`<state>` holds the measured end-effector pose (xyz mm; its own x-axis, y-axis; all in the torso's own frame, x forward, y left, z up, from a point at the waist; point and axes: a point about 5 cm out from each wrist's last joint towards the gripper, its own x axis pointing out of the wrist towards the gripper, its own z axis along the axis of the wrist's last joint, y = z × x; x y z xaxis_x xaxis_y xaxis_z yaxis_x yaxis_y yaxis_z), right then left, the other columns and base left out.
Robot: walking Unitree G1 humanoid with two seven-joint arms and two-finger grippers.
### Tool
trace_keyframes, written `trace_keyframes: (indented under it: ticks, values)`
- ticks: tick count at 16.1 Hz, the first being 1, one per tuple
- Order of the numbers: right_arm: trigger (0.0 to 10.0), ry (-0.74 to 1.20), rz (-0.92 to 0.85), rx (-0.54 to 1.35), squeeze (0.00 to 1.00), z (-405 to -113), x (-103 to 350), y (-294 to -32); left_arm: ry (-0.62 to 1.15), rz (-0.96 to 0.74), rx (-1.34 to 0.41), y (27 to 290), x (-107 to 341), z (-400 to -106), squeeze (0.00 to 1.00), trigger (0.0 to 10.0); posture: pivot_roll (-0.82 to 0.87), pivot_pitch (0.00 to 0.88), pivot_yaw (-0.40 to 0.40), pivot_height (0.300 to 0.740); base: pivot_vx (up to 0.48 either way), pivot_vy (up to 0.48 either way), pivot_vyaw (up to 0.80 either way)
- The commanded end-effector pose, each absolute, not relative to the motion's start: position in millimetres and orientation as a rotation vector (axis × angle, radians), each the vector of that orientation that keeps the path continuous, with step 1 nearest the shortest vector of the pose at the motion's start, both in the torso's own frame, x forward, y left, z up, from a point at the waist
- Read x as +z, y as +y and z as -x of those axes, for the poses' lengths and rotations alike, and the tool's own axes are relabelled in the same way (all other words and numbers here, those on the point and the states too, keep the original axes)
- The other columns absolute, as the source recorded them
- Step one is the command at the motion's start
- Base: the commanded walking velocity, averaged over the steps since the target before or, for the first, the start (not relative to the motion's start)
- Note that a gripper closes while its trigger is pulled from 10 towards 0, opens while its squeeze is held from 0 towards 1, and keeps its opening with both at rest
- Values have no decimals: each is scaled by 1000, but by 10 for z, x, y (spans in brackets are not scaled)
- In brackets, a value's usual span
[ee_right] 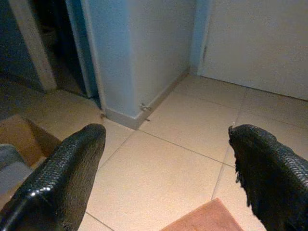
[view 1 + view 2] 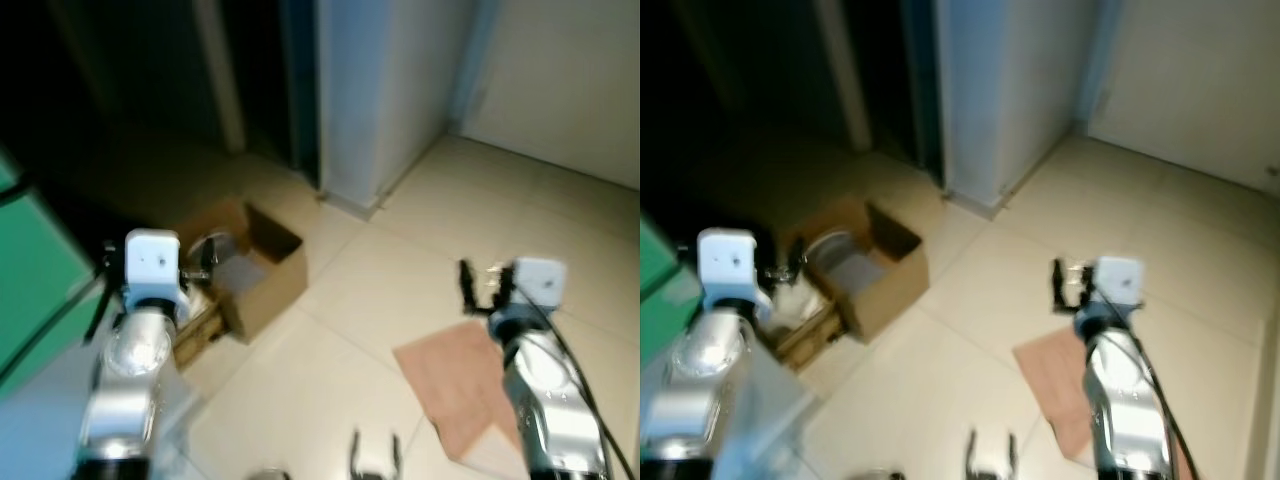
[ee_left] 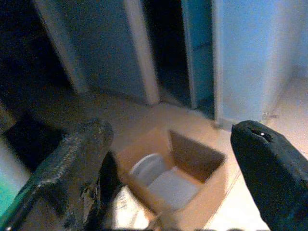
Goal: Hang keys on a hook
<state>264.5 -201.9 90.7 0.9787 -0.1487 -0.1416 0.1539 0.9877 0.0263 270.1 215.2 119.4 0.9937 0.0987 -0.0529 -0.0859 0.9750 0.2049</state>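
Both hands are raised over the tiled floor [image 2: 330, 340], fingers spread, nothing between them. Left hand [image 3: 168, 159] hangs over the open cardboard box [image 2: 262, 268]; a pale round container [image 3: 147, 168] sits inside the box. Right hand [image 2: 487, 288] is well apart from the box, above a flat brown cardboard sheet [image 2: 455, 385] lying on the floor. Light wall corner [image 1: 130, 57] stands beyond the box, dark doorway [image 2: 265, 75] just beside it. Keys and hook: cannot tell where they are.

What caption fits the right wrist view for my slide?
Right gripper, fingers open and empty, over beige tiled floor, facing a pale wall corner; cardboard box at the edge.
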Motion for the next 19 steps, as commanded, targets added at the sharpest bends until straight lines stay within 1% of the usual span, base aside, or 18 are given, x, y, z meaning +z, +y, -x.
trace_keyframes:
  ticks: [1, 2, 3, 4, 5, 6, 7, 8, 9, 12, 16, 17, 19]
  values:
    - [10000, 125, -44, -162, 1000, -2665, 941, -1999, 84, -175, 80, 2162, 1166, -2696, 322, 10000, -37, 0, 14, 740, 0, 0, 800]
    - [10000, 134, -52, -158, 1000, -2677, 938, -1983, 99, -154, 81, 2157, 1162, -2701, 380, 10000, -38, 0, 16, 740, 0, 0, 800]
    - [10000, 110, -13, -125, 1000, -2686, 953, -1952, 141, -139, 49, 2134, 1131, -2702, 596, 10000, -40, 0, 17, 740, 0, 0, 800]
    - [10000, 94, 71, -63, 1000, -2684, 958, -1896, 70, -223, 91, 2150, 1174, -2703, 620, 10000, -36, 0, 16, 740, 0, 0, 800]
    - [10000, 95, 65, -62, 1000, -2684, 955, -1889, 44, -245, 109, 2159, 1188, -2703, 604, 10000, -35, 0, 14, 740, 0, 0, 800]
    - [10000, 102, 39, -54, 1000, -2701, 969, -1867, 98, -196, 48, 2127, 1148, -2721, 467, 10000, -36, 0, 13, 740, 0, 0, 800]
    - [10000, 100, 27, -55, 1000, -2713, 984, -1860, 103, -179, 35, 2113, 1150, -2729, 467, 10000, -35, 0, 13, 740, 0, 0, 800]
    - [10000, 118, -18, -73, 1000, -2746, 1002, -1841, 95, -144, 22, 2071, 1167, -2747, 318, 10000, -36, 0, 13, 740, 0, 0, 800]
    - [10000, 138, -23, -64, 1000, -2775, 992, -1803, 103, -140, 29, 2027, 1155, -2750, 0, 10000, -37, 0, 12, 740, 0, 0, 800]
    - [10000, 161, -16, -28, 1000, -2771, 930, -1748, 119, -175, 36, 1977, 1104, -2725, 0, 10000, -27, 0, 5, 740, 0, 0, 800]
    - [10000, 164, -35, -18, 1000, -2794, 953, -1730, 119, -172, 10, 1940, 1116, -2729, 0, 10000, -24, 0, 3, 740, 0, 0, 800]
    - [10000, 165, -30, -29, 1000, -2814, 956, -1744, 147, -175, -60, 1892, 1107, -2714, 0, 10000, -23, 0, 3, 740, 0, 0, 800]
    - [10000, 179, -17, -16, 1000, -2819, 955, -1738, 168, -178, -80, 1861, 1100, -2710, 0, 10000, -23, 0, 3, 740, 0, 0, 800]
